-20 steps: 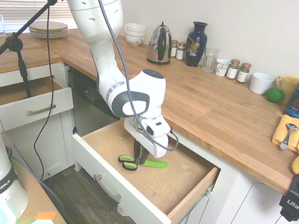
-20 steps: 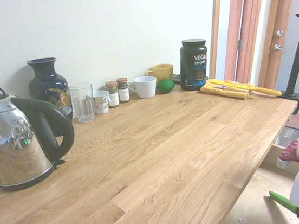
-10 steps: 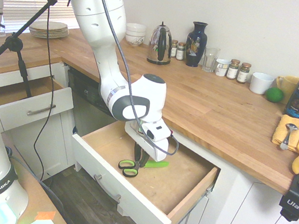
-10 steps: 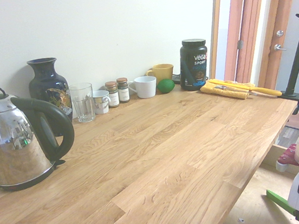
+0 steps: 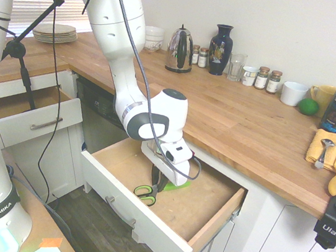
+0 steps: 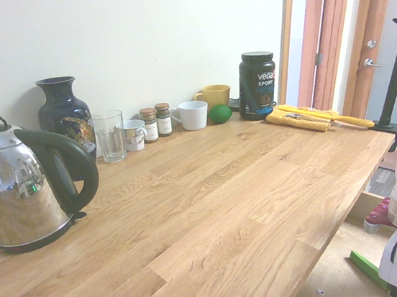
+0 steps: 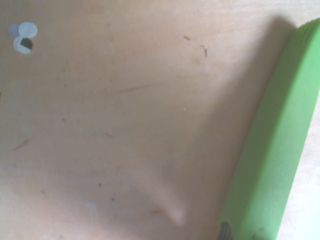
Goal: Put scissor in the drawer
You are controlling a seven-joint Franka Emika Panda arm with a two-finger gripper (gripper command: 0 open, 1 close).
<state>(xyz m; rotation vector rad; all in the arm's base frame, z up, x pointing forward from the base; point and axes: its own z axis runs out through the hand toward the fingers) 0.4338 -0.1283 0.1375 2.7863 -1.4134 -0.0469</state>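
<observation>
Standing pulled out well clear of the cabinet front, the drawer presents its whole brown floor to the arm, which is judged the reason the gripper can point straight down into it without fouling the countertop edge. That gripper is closed on the scissor near its pivot, so the tool hangs roughly level, loop handles toward the white drawer front and green blade cover toward the back, low over the floor or just touching it; contact cannot be confirmed. Judged from this, only release remains. Comparing the 3 views: the first exterior view alone shows the handles and the grip; the second exterior view shows only the green blade cover beside the wrist housing, plus the kettle up close; the wrist view shows the cover lying over scuffed drawer floor, with its shadow alongside.
</observation>
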